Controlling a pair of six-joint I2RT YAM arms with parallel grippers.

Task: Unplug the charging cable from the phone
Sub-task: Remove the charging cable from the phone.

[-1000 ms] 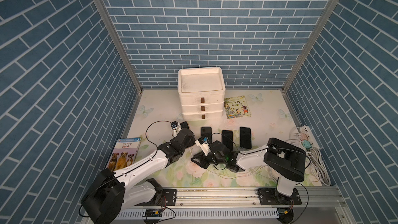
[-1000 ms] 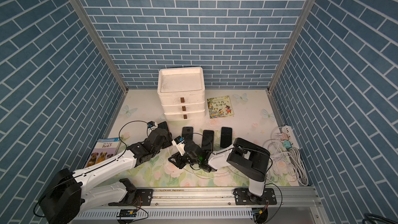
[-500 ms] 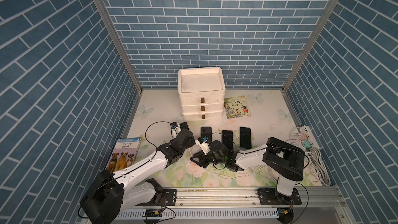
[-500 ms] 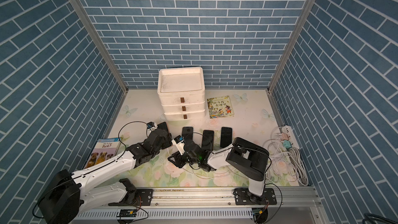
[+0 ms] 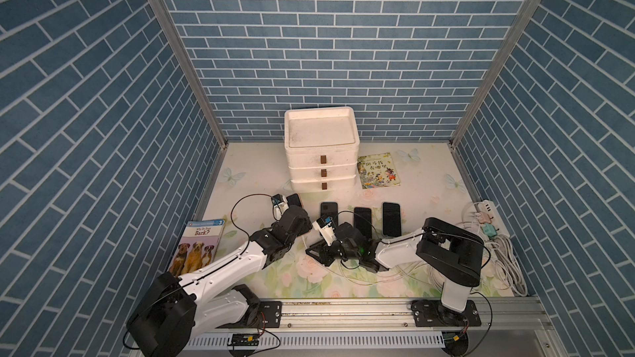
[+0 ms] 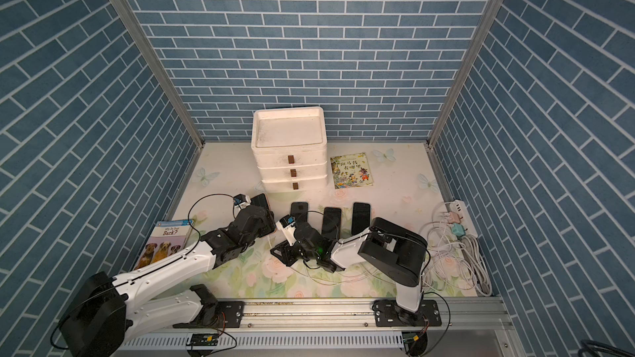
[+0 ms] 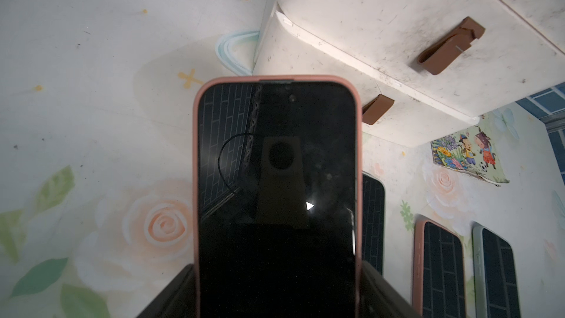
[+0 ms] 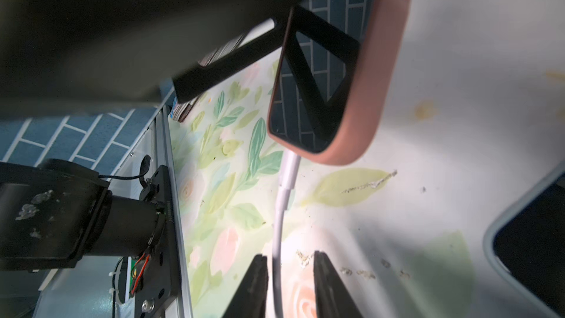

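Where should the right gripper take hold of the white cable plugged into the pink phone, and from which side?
Grip the thicker white plug at the bottom edge of the pink phone, not the limp cord. Approach along the cord, in line with the phone, a jaw each side: the plug points straight out, so a straight pull should free it.

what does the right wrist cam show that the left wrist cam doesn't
Only the right wrist: the white charging cable plugged into the pink-cased phone, running between the parted jaws of the right gripper. Only the left wrist: the white drawer unit and the picture book. Both: that phone and the floral mat.
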